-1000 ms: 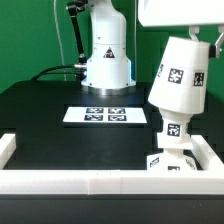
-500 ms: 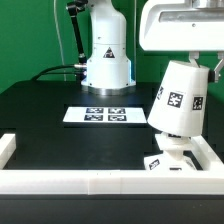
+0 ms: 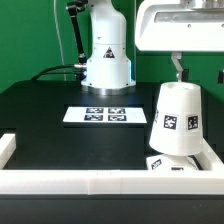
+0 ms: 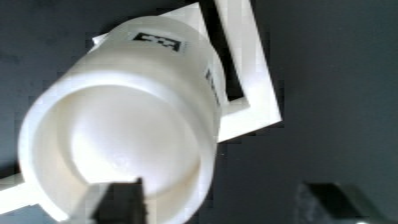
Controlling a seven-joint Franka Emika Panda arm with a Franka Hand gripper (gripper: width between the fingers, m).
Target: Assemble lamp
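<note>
The white cone shade (image 3: 176, 118) stands upright near the exterior view's right, wide end down, with square tags on its side. It covers the bulb, which is hidden. The low base (image 3: 160, 163) shows under its rim with a tag. My gripper (image 3: 199, 72) hangs just above the shade's narrow top with its jaws apart and nothing between them. In the wrist view the shade (image 4: 134, 110) fills much of the picture's left half, with two dark fingers at the bottom. The gripper (image 4: 226, 202) is open.
A white rail (image 3: 90, 181) runs along the table's front, with raised ends at both sides; its corner shows in the wrist view (image 4: 251, 70). The marker board (image 3: 108, 116) lies mid-table. The arm's white pedestal (image 3: 107, 55) and cables stand behind.
The shade was tilted and held higher, with the tagged bulb showing below it. Now it stands upright, lowered over the bulb. The gripper has let go and sits above it.
</note>
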